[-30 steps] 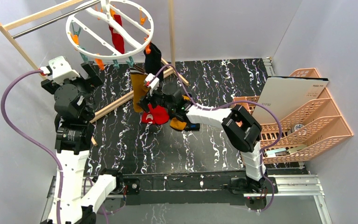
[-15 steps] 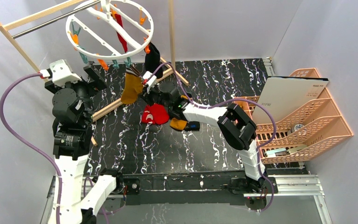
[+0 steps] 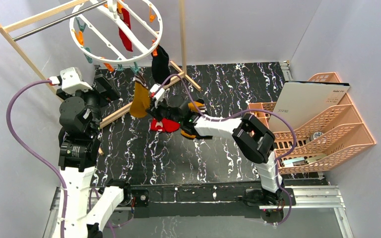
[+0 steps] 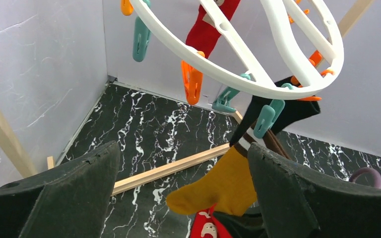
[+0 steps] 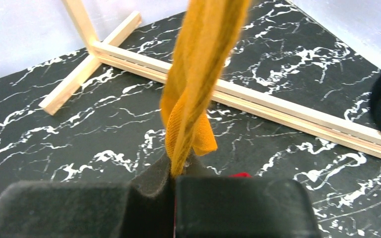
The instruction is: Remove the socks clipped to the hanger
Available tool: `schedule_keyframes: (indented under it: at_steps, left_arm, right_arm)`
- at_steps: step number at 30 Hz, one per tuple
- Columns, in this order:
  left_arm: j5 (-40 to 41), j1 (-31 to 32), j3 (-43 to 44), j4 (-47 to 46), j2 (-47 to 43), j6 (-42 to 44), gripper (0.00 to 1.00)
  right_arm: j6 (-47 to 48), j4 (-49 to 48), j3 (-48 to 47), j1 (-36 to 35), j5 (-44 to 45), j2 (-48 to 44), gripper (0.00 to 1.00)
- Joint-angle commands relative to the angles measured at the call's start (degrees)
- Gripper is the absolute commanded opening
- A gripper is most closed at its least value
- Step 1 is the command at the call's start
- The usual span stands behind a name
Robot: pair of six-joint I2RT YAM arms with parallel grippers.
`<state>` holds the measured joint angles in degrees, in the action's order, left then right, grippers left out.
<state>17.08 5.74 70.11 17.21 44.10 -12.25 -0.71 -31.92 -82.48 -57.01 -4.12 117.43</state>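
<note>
The white ring hanger (image 3: 155, 29) hangs from the rack at top left. A red sock (image 3: 125, 33) is clipped inside it and a black sock (image 3: 159, 62) at its right rim. A mustard sock (image 3: 140, 99) hangs below the ring's front edge, and my right gripper (image 3: 152, 100) is shut on its lower part. The right wrist view shows the mustard sock (image 5: 198, 74) pinched between the pads (image 5: 154, 181). My left gripper (image 4: 183, 198) stands open under the hanger (image 4: 238, 74), empty. A red sock (image 3: 161, 125) and another mustard one (image 3: 189, 133) lie on the table.
The wooden rack's post (image 3: 182, 34) and floor bars (image 3: 121, 113) stand right beside the socks. Peach plastic baskets (image 3: 327, 136) with a white board (image 3: 305, 101) fill the right side. Grey walls close in the left and the back.
My right gripper has shut on the hanging mustard sock and drawn it a little left. The hanger has swung and tilted. The left arm has shifted slightly right, still open.
</note>
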Motion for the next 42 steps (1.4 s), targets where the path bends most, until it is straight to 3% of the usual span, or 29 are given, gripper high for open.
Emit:
schedule_keyframes:
  at_steps: [1, 9, 14, 24, 26, 29, 37, 38, 42]
  left_arm:
    - [-3.09, -0.29, -0.61, 0.10, -0.66, -1.85, 0.98]
    - [-10.65, -0.29, -4.53, -2.06, -0.56, -5.58, 0.98]
    - [-14.26, -0.29, -8.19, -5.47, 0.46, -8.03, 0.82]
    - [-16.29, -0.29, -6.24, -9.35, 4.05, -9.47, 0.74]
    - [-16.25, -0.29, -5.19, -9.35, 4.31, -9.16, 0.76]
    - [-15.84, -0.29, -3.93, -8.35, 3.84, -9.10, 0.97]
    - [-22.00, -0.29, -0.66, -5.55, 2.91, -9.70, 0.98]
    - [-22.64, -0.29, -0.19, -5.53, 3.18, -9.80, 0.96]
    - [-24.40, -0.29, 1.50, -5.89, 4.78, -10.78, 0.63]
  right_arm:
    - [-0.19, -2.68, -0.25, -3.54, 3.59, -3.14, 0.01]
    - [0.46, 1.54, -5.89, -6.72, 11.40, -1.46, 0.01]
    - [3.98, 3.49, -8.61, -9.08, 15.76, -0.94, 0.01]
    - [5.78, 4.80, -11.72, -11.74, 21.77, 1.18, 0.01]
    - [5.91, 5.35, -12.61, -12.04, 22.32, 1.86, 0.01]
    - [5.97, 6.21, -13.96, -12.24, 22.95, 2.95, 0.01]
    - [5.99, 7.80, -16.32, -12.50, 23.81, 5.06, 0.01]
    - [6.03, 7.92, -16.53, -12.58, 23.95, 5.24, 0.01]
    - [6.04, 8.40, -17.23, -12.68, 24.35, 5.63, 0.01]
